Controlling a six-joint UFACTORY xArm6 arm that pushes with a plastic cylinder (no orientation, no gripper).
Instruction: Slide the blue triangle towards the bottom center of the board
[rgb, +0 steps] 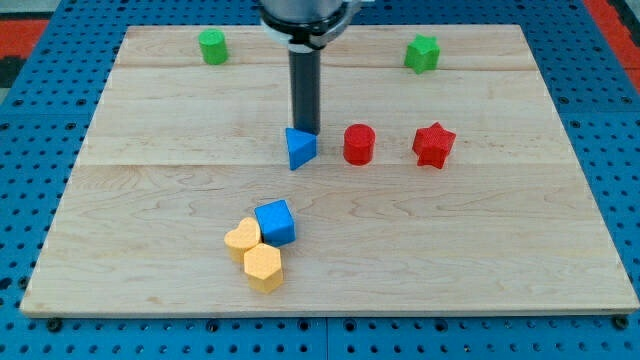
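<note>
The blue triangle (300, 149) lies near the middle of the wooden board (150, 200), a little left of centre. My tip (305, 131) stands right at the triangle's top edge, touching it or nearly so, on the side towards the view's top. The dark rod rises straight up from there to the arm at the view's top.
A red cylinder (359, 144) and a red star (434, 145) sit right of the triangle. A blue cube (275, 222) touches two yellow blocks (243, 239) (264, 267) below it. A green cylinder (212, 47) and a green star (422, 53) sit near the top edge.
</note>
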